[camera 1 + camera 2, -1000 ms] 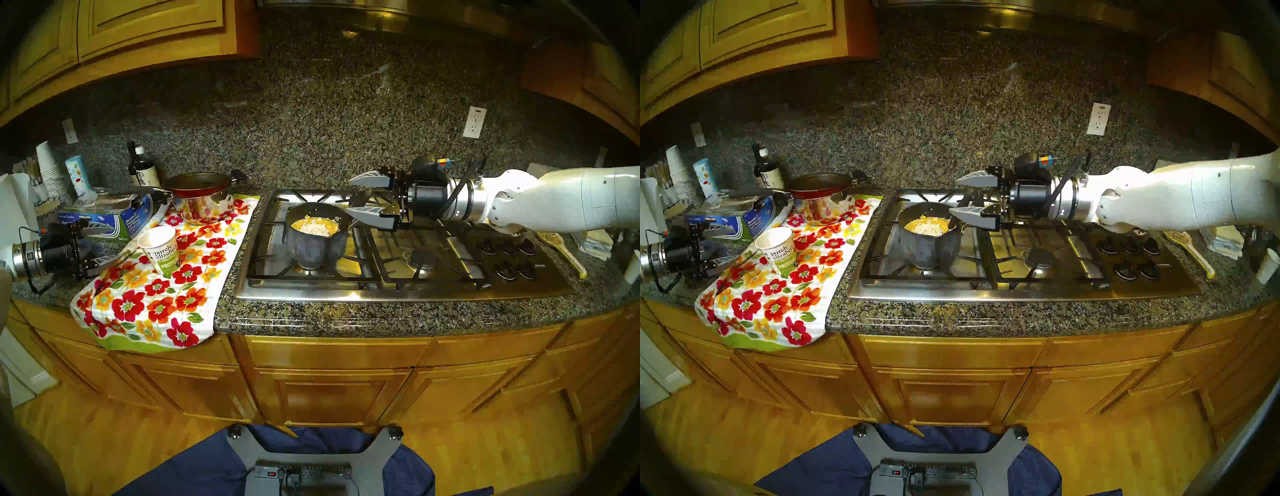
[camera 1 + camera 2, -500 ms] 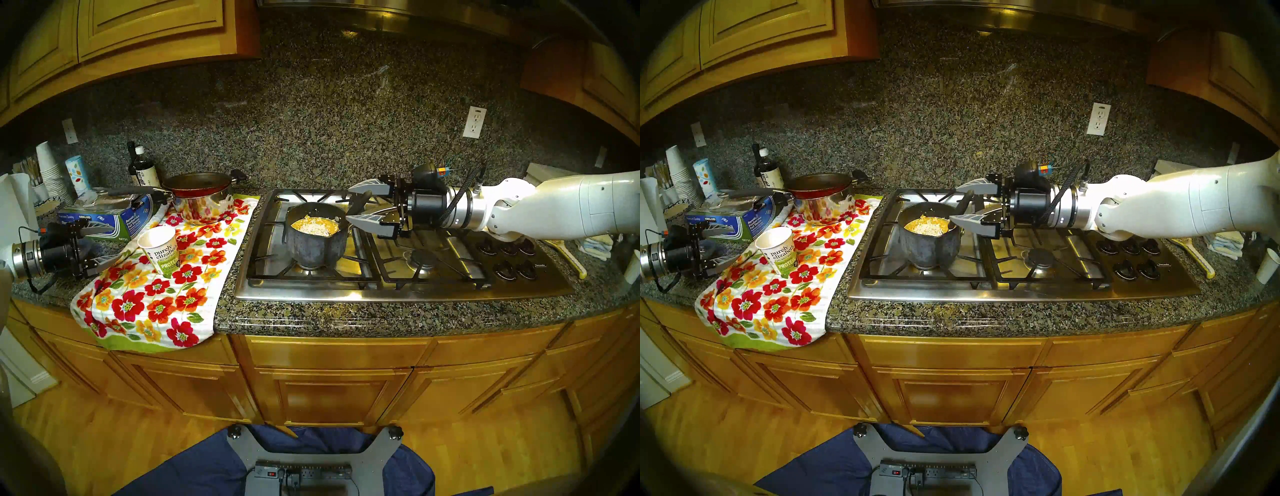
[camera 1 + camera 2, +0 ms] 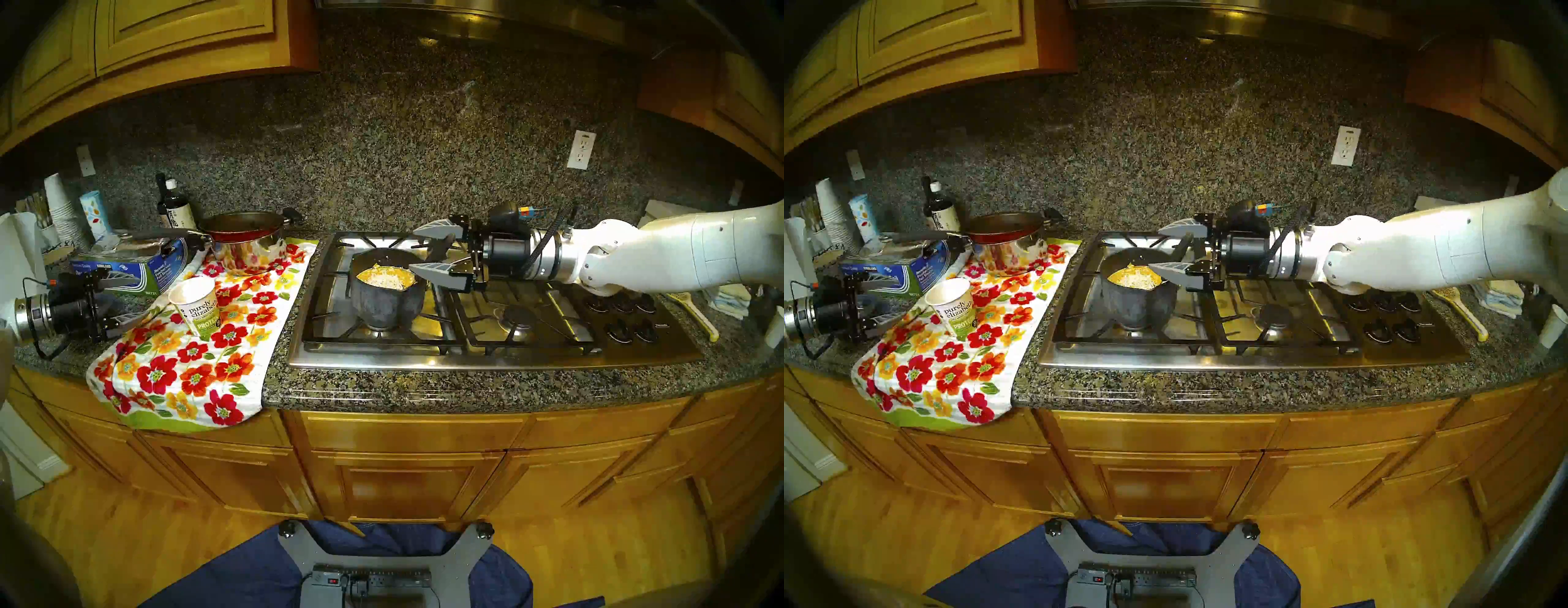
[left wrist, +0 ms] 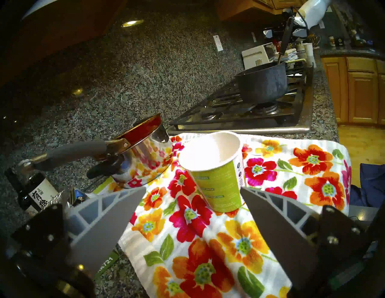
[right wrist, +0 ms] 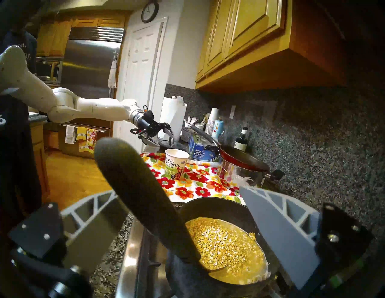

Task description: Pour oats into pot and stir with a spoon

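- My right hand (image 3: 420,250), fingers apart, flanks the slim dark grey spoon (image 5: 145,197) leaning in the small mottled grey pot (image 3: 384,299) of oats (image 5: 225,245).
- My left hand (image 4: 192,194), fingers apart, sits at nine o'clock, empty.

The speckled granite surface (image 3: 382,388) carries a steel cooktop (image 3: 488,356). Left of the cooktop a flowered towel (image 3: 191,373) lies over the edge; beyond the towel sits a blue foil box (image 3: 127,271). Right of the cooktop lies a cream spoon (image 3: 695,314).

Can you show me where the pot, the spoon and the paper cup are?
pot (image 3: 384,302): head left view, on its dark grey front wall.
spoon (image 5: 143,193): right wrist view, on the middle of its black handle.
paper cup (image 4: 218,187): left wrist view, on its green side.
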{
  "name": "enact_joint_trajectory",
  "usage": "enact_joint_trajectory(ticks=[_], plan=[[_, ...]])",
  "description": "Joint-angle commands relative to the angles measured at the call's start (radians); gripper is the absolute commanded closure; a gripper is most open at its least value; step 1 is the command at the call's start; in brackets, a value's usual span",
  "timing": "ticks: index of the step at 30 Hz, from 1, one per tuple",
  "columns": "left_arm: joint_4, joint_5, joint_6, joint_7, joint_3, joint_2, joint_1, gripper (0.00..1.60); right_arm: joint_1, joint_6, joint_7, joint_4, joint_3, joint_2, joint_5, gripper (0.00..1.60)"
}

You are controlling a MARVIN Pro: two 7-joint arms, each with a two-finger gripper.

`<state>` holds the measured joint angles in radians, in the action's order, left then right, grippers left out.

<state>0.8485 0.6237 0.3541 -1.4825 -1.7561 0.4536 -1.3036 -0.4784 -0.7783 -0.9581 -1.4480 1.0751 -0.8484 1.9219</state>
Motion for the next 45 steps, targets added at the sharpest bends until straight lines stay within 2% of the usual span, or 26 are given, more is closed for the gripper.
enact_joint_trajectory(ticks=[1,18,19,20,21,27,33,43,45], plan=[[0.008,0.025,0.002,-0.001,-0.014,-0.022,0.02,0.0,0.009,-0.016,-0.009,0.019,-0.043,-0.014,0.026,0.0],[0.008,0.027,0.002,-0.001,-0.012,-0.023,0.019,0.0,0.076,-0.033,-0.022,0.069,-0.075,-0.049,0.058,0.0],[0.008,0.027,0.002,-0.001,-0.012,-0.023,0.019,0.0,0.077,-0.037,-0.022,0.07,-0.077,-0.05,0.059,0.43],[0.008,0.027,0.002,-0.001,-0.012,-0.024,0.019,0.0,0.079,-0.041,-0.023,0.072,-0.078,-0.051,0.057,1.23],[0.008,0.027,0.002,-0.001,-0.012,-0.024,0.019,0.0,0.079,-0.042,-0.024,0.073,-0.078,-0.052,0.057,1.6],[0.009,0.027,0.003,-0.001,-0.011,-0.024,0.018,0.0,0.062,-0.04,-0.03,0.081,-0.074,-0.056,0.05,1.6],[0.011,0.025,0.003,-0.001,-0.011,-0.024,0.016,0.0,0.033,-0.008,-0.037,0.108,-0.072,-0.082,0.042,1.6],[0.014,0.02,0.003,-0.001,-0.011,-0.024,0.013,0.0,-0.012,0.057,-0.071,0.167,-0.11,-0.161,0.041,1.6],[0.015,0.019,0.003,-0.001,-0.011,-0.024,0.012,0.0,-0.018,0.083,-0.08,0.188,-0.124,-0.193,0.043,1.6]])
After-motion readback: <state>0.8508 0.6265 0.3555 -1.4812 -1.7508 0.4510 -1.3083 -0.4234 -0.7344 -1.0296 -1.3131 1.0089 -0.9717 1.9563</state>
